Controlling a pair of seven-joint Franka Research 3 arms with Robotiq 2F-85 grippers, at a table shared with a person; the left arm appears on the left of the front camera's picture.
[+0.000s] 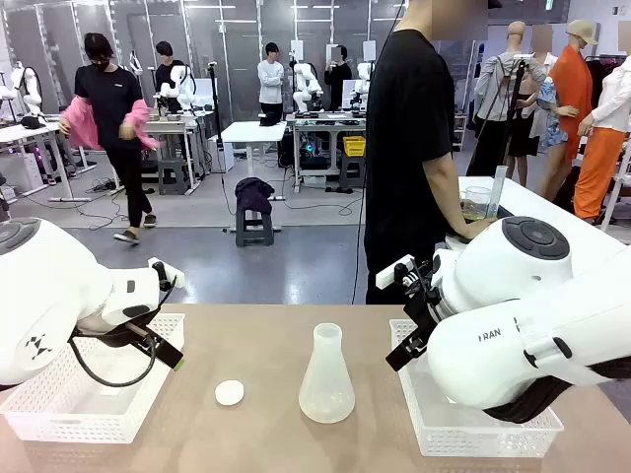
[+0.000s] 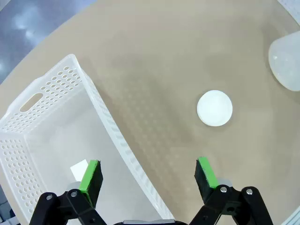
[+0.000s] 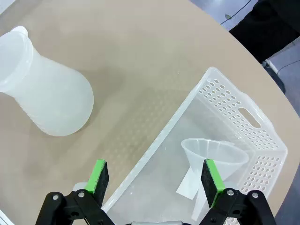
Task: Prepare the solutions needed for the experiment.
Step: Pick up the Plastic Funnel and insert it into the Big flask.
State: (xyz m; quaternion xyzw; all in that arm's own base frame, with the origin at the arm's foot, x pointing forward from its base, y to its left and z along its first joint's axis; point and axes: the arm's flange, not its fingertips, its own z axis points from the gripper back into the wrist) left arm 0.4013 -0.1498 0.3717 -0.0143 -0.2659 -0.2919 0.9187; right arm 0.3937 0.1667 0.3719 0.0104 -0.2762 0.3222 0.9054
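An empty cloudy plastic conical flask stands upright mid-table, with a small white round cap lying to its left. Behind the table's far right, the person's hand rests by a see-through beaker holding a little yellowish liquid, the solutions. My left gripper hangs open over the right wall of the left white basket, with the cap ahead of it on the table. Straddling the edge of the right white basket, my right gripper is open too. Nothing is between either pair of fingers.
A clear plastic funnel lies in the right basket. A small white piece sits in the left basket. A person in black stands at the far side. A bare strip of tabletop lies between the two baskets, around the flask.
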